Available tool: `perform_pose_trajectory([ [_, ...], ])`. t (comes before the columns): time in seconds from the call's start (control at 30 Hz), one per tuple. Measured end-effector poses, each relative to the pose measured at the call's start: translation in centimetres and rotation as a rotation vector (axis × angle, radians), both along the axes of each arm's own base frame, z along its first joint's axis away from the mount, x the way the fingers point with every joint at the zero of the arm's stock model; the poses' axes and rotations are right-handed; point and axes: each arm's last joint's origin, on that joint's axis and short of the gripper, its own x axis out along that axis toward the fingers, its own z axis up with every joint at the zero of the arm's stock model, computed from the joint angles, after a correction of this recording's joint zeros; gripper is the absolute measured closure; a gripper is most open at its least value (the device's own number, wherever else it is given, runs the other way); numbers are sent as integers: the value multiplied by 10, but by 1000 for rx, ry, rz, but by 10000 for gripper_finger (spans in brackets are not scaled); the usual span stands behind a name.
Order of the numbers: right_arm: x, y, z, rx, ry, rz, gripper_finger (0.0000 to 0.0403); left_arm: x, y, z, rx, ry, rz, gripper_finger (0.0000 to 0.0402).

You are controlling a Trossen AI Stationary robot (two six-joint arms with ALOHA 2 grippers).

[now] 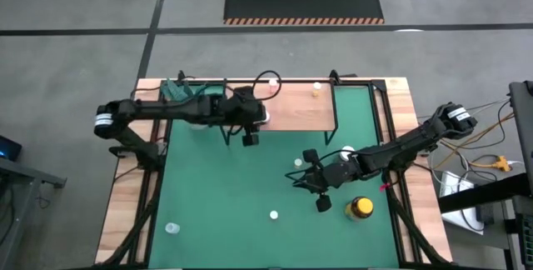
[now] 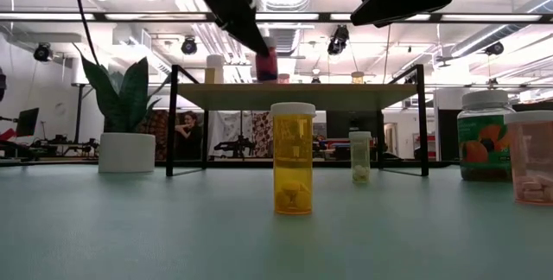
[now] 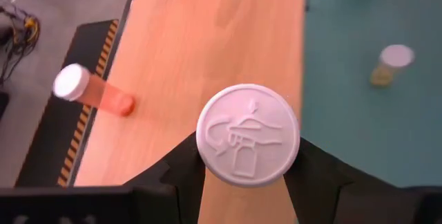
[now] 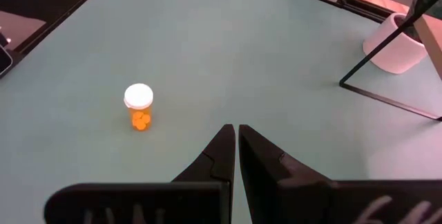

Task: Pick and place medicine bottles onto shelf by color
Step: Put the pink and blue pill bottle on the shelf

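**Ana:** Left wrist view first: what does that arm have?

**Ben:** The left gripper (image 3: 247, 172) is clamped on a bottle with a white cap (image 3: 248, 143), one dark finger on each side of it. It is above the light-wood shelf (image 3: 207, 37). In the low view the same bottle looks pink (image 2: 267, 64) and sits at the level of the shelf top (image 2: 298, 95), under the arm. I can't tell whether its base touches the board.

**Ana:** Anything else on the shelf?

**Ben:** A pink bottle (image 3: 93, 94) with a white cap stands near the shelf's far edge. From above, a small yellowish bottle (image 1: 316, 89) sits close to the board's right end.

**Ana:** And the right arm?

**Ben:** The right gripper (image 4: 237, 137) hangs over the green mat (image 1: 225, 195) with its fingers pressed together and nothing between them. An orange bottle (image 4: 139, 106) stands on the mat ahead of it, well apart.

**Ana:** What's loose on the mat?

**Ben:** In the low view an orange bottle (image 2: 293, 158) stands nearest the camera, a pale bottle (image 2: 360, 156) behind it, and a greenish jar (image 2: 485, 136) and a pink bottle (image 2: 529, 157) at the right edge. From above, a dark yellow-lidded jar (image 1: 360, 208) sits beside the right gripper (image 1: 321, 188), and a clear bottle (image 1: 171, 228) stands near the mat's front left corner. The white plant pot (image 2: 126, 152) stands beside the shelf's leg.
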Motion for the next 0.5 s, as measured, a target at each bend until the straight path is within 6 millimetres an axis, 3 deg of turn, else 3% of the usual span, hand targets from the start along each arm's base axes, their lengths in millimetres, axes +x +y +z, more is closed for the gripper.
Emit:
perform_pose_trajectory([
  [0.5, 0, 0, 0, 15, 2, -10, 390, 0, 14, -7, -37, -6, 79, 233],
])
